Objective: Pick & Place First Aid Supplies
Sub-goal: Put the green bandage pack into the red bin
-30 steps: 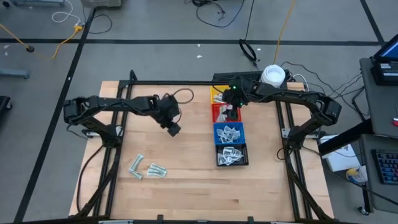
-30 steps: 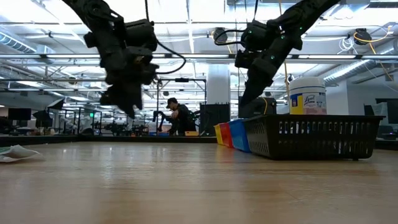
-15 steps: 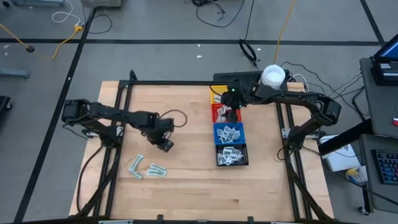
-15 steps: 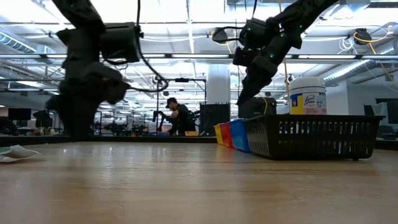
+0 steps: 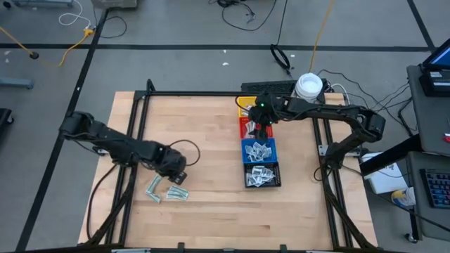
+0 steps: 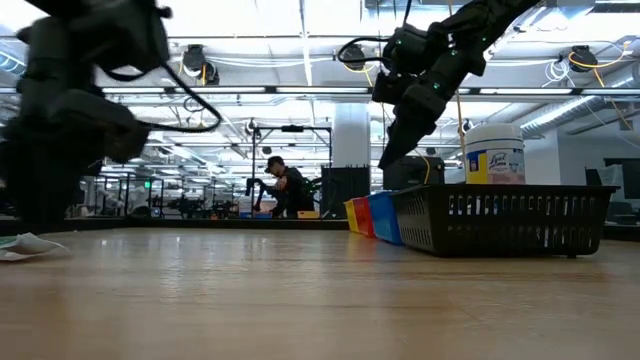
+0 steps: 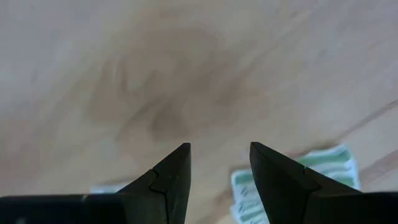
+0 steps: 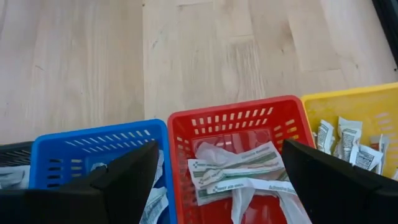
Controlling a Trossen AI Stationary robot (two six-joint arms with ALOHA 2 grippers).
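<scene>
High view: we see four bins in a row, yellow bin [image 5: 244,107], red bin [image 5: 254,127], blue bin [image 5: 259,150], black bin [image 5: 262,174]. Left of the black bin, three green packets [image 5: 166,188] lie on the tabletop [image 5: 211,147]; our left gripper [image 5: 176,176], fingers apart and empty, hovers just beside them. Our right gripper [image 5: 261,131] hangs spread wide over the red bin.

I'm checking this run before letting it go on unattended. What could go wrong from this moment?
1. The loose packets lie close together on the table; the left end effector, open and just above them, might pinch two at once or nudge one aside.
2. They are flat against the wood, so its fingers may slide over without catching an edge.
3. The right end effector hangs open over the red bin; a left-arm delivery to the bins could crowd it.
</scene>
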